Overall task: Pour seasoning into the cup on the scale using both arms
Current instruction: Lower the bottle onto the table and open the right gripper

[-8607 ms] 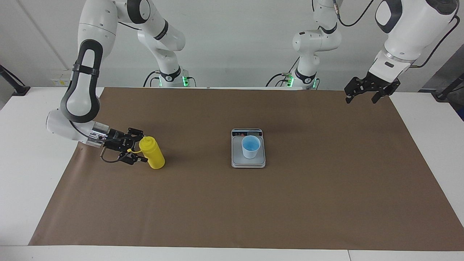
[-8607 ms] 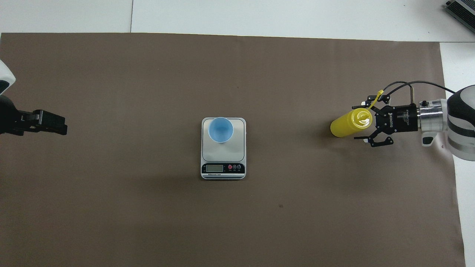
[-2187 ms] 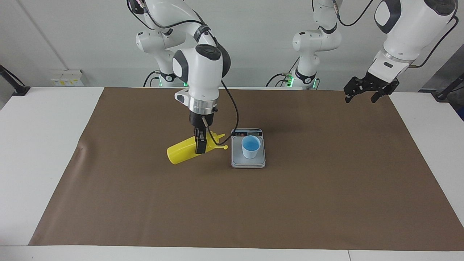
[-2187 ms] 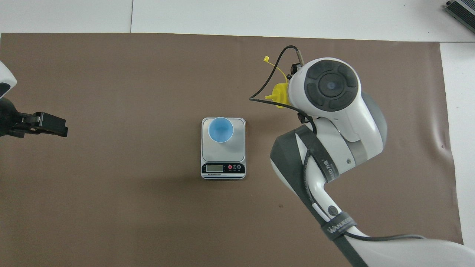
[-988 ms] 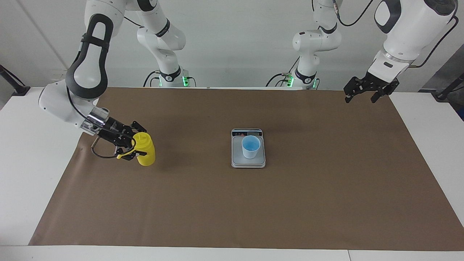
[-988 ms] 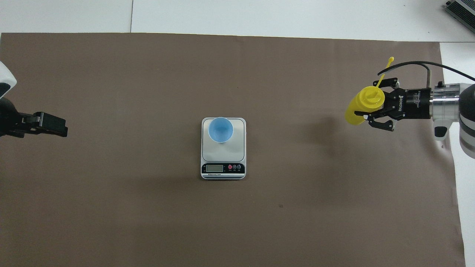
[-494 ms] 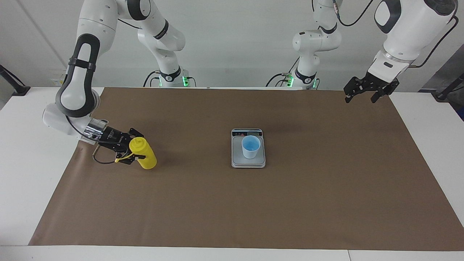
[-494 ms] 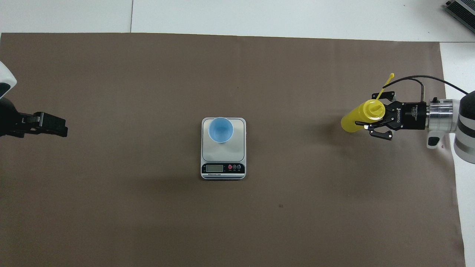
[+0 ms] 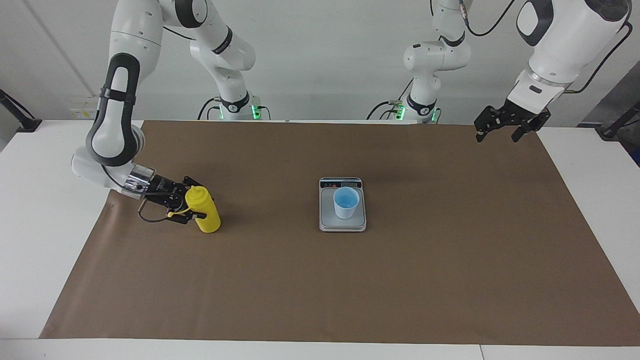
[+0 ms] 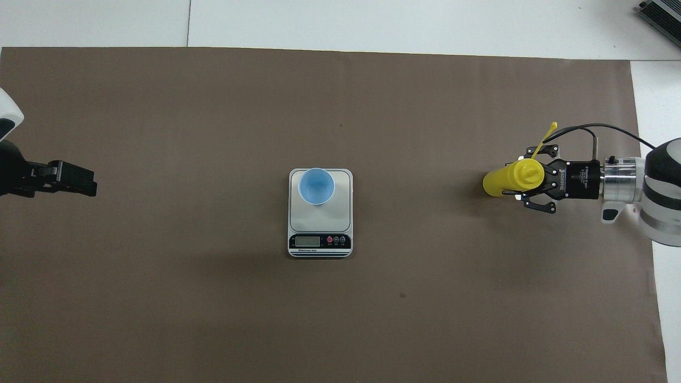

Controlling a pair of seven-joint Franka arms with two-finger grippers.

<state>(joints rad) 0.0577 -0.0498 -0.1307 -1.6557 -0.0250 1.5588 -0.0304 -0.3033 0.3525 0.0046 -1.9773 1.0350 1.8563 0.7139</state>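
Observation:
The yellow seasoning bottle (image 9: 207,218) (image 10: 499,181) stands on the brown mat toward the right arm's end of the table, leaning a little, its cap tether (image 10: 547,133) sticking out. My right gripper (image 9: 198,200) (image 10: 520,179) reaches in sideways, low over the mat, and straddles the bottle's upper part. The light blue cup (image 9: 346,202) (image 10: 316,186) stands on the silver scale (image 9: 327,221) (image 10: 341,213) at mid-table, its inside bright blue. My left gripper (image 9: 501,135) (image 10: 74,180) hangs open and empty over the mat at the left arm's end, waiting.
The brown mat (image 9: 450,260) covers most of the white table (image 9: 30,210). The scale's display strip (image 10: 320,242) faces the robots. A dark device (image 10: 662,13) lies at the table's corner, far from the robots.
Over the last second my right arm has brought the bottle down onto the mat and a little nearer to the robots. The left arm, cup and scale have not moved.

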